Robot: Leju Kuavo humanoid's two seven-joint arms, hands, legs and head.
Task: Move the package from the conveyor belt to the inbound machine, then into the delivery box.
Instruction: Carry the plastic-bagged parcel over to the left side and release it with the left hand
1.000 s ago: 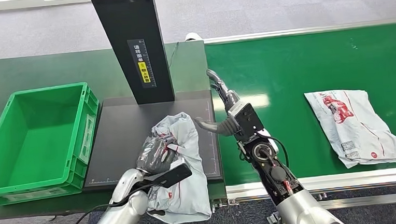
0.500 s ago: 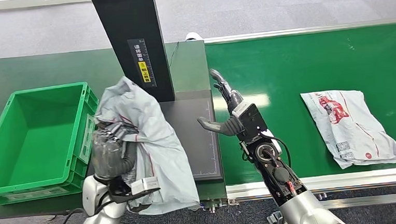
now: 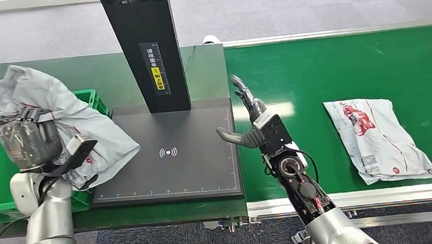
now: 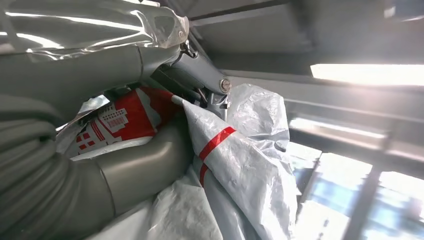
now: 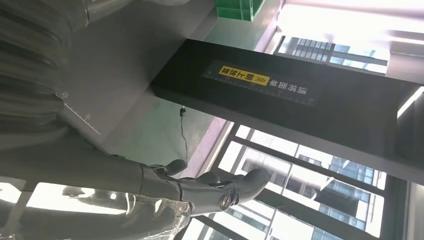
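Note:
My left hand [image 3: 29,143] grips a crumpled grey plastic package [image 3: 66,122] with red print, lifted above the right part of the green delivery box [image 3: 91,98]. In the left wrist view the package [image 4: 240,165] is bunched against my fingers [image 4: 200,75]. The inbound machine's black scan pad [image 3: 167,153] lies bare beside the box, its black post [image 3: 144,47] behind. My right hand [image 3: 248,123] hangs open at the pad's right edge, over the seam with the green conveyor belt [image 3: 313,76], fingers [image 5: 210,187] stretched out and holding nothing. A second grey package [image 3: 376,137] lies flat on the belt.
The delivery box is mostly hidden by the package and my left arm. The dark green table [image 3: 97,72] carries the box and the machine. The belt's metal rail [image 3: 349,199] runs along the near side. A thin cable [image 3: 190,55] trails behind the post.
My left hand has swung the package left and up, off the scan pad to above the green box. The right hand has stayed put. The package on the belt has drifted slightly left.

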